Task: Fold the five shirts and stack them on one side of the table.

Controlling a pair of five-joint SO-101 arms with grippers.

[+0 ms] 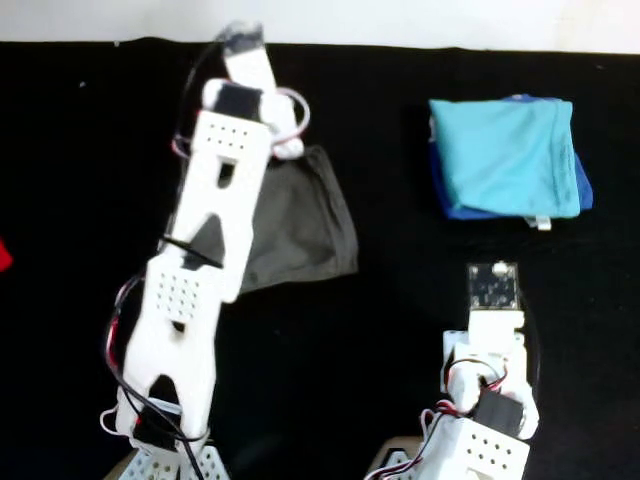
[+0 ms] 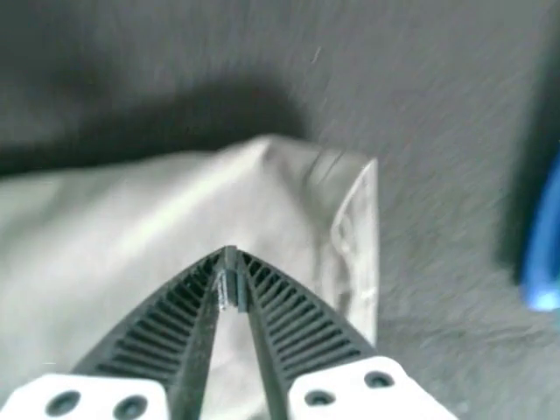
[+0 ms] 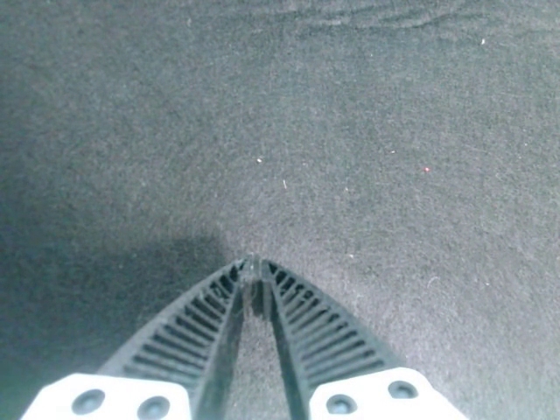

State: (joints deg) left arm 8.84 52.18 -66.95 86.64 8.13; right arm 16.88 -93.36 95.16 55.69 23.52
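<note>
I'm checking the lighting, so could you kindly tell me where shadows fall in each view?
Left wrist view: a broad dark shadow on the tablecloth along one edge of the grey shirt. Right wrist view: a softer shadow on the tablecloth beside the shut right gripper. High view: a bright strip beyond the evenly dark tablecloth.

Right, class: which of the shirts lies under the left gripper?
The grey shirt: the left gripper hangs over it, while the teal shirt sits stacked on the blue shirt, apart from it.

A folded grey shirt (image 1: 300, 225) lies upper centre-left; upper right, a folded turquoise shirt (image 1: 505, 155) tops a blue shirt (image 1: 584, 188) (only its edges peeking out).
</note>
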